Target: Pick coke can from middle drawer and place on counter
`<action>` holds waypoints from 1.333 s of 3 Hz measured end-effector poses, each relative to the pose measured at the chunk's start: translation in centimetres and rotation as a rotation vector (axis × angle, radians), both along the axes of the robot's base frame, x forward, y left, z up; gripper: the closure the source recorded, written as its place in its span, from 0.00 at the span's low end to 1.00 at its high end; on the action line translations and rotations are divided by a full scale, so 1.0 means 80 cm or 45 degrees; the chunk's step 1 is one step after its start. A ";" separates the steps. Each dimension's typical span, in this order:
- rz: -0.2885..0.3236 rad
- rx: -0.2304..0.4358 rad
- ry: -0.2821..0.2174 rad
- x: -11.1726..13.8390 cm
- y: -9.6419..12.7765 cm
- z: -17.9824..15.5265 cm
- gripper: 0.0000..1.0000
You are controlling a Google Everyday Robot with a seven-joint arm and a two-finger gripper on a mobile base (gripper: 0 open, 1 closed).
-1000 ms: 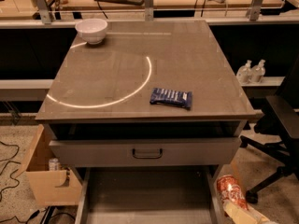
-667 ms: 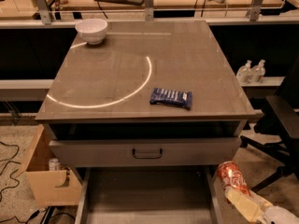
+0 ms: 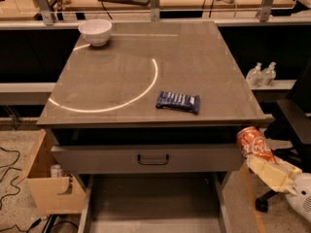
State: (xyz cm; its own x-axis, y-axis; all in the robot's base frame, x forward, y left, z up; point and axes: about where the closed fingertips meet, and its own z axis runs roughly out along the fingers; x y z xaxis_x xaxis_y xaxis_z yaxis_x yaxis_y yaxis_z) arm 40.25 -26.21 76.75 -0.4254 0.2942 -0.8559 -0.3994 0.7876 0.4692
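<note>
The coke can (image 3: 252, 142), red-orange with white markings, is held tilted in my gripper (image 3: 260, 155) in the air at the right of the cabinet, just below the counter's front right corner. My gripper's pale fingers (image 3: 268, 171) are shut on the can's lower end. The counter (image 3: 146, 72) is a grey-brown glossy top with a pale curved arc. The middle drawer (image 3: 153, 205) stands pulled open at the bottom, its grey floor bare.
A white bowl (image 3: 95, 31) sits at the counter's back left. A dark-blue snack wrapper (image 3: 178, 101) lies near the front right. A shut drawer front with a dark handle (image 3: 153, 159) is above the open drawer. A cardboard box (image 3: 48, 183) stands at the left, a black chair (image 3: 291, 125) at the right.
My gripper has risen with the coke can from beside the open drawer up to just under the counter's front right corner.
</note>
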 end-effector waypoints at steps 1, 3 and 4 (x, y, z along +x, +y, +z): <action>0.012 -0.075 -0.106 0.019 -0.009 0.065 1.00; 0.012 -0.157 -0.189 0.013 -0.010 0.123 1.00; 0.038 -0.285 -0.282 0.011 0.000 0.175 1.00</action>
State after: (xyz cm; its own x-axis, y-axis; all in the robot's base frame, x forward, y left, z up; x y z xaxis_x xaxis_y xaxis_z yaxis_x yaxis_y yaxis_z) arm 41.10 -26.18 90.75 -0.2273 0.0779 -0.9707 -0.4971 0.8478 0.1845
